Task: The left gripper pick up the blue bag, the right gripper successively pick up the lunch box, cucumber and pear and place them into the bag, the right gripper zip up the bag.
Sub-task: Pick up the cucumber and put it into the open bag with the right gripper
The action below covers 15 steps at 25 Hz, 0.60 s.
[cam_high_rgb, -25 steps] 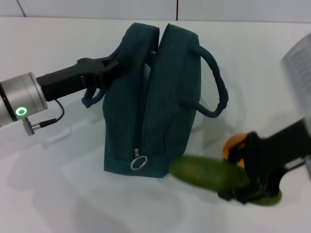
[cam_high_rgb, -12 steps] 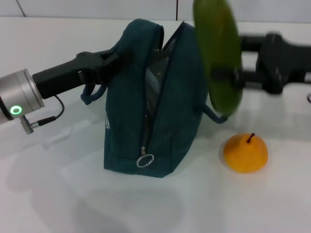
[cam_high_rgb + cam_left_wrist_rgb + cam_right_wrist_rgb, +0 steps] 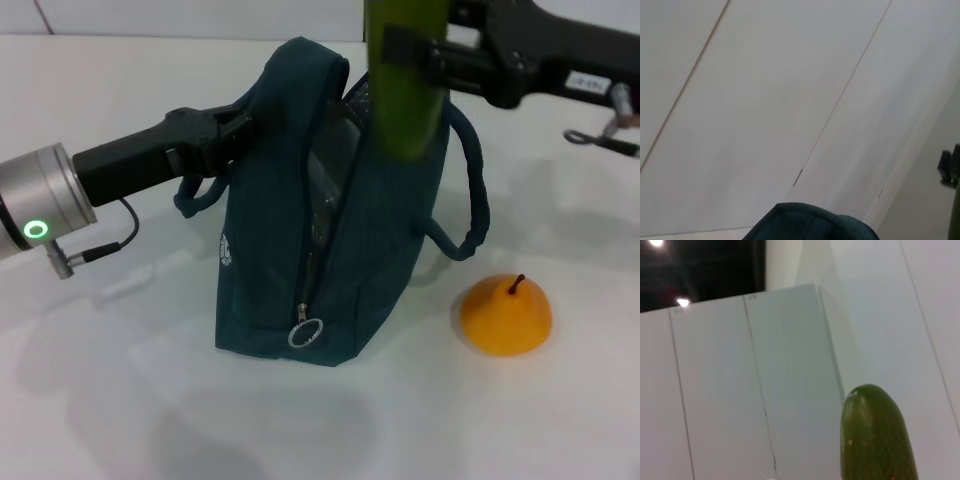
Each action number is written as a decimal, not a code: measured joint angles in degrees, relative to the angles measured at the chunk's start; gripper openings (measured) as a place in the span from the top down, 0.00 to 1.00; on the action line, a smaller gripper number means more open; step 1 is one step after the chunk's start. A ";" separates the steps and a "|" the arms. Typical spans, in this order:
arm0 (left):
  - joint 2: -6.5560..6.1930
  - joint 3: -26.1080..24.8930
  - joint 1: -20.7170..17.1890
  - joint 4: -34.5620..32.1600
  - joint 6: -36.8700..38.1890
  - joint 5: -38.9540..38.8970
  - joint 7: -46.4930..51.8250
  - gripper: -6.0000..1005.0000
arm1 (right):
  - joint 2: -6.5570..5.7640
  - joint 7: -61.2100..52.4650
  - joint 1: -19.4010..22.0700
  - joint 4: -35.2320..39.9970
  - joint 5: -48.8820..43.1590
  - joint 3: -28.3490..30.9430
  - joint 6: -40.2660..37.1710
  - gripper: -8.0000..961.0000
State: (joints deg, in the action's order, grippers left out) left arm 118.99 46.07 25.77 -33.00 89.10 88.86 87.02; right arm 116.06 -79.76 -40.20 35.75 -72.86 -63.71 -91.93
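Cucumber [image 3: 405, 75] now upright over open bag [image 3: 330, 220], previously beside it.

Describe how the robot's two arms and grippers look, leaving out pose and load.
The left arm has a silver metal wrist cylinder with a glowing green ring light, a small plug with a thin black cable looping from it, and a matte black left gripper. The right arm is matte black with a white printed label and a silver connector on a cable; its right gripper is black.
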 joint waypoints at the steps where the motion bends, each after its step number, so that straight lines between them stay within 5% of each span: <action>1: 0.01 0.06 0.00 0.00 0.02 0.00 0.00 0.95 | 0.06 0.02 -0.52 -0.07 0.49 -0.23 0.09 0.41; 5: 0.09 0.23 0.27 0.15 0.08 -0.01 -0.13 0.95 | 0.13 1.35 -2.25 -1.61 3.33 -2.71 1.49 0.41; 15: 0.15 0.33 0.41 0.29 0.21 0.00 -0.11 0.95 | 0.13 13.09 -4.12 -7.51 18.68 -21.57 11.57 0.41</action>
State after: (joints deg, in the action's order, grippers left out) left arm 119.14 46.41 26.18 -32.71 89.30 88.87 86.91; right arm 116.19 -66.67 -44.33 28.24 -54.18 -85.28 -80.36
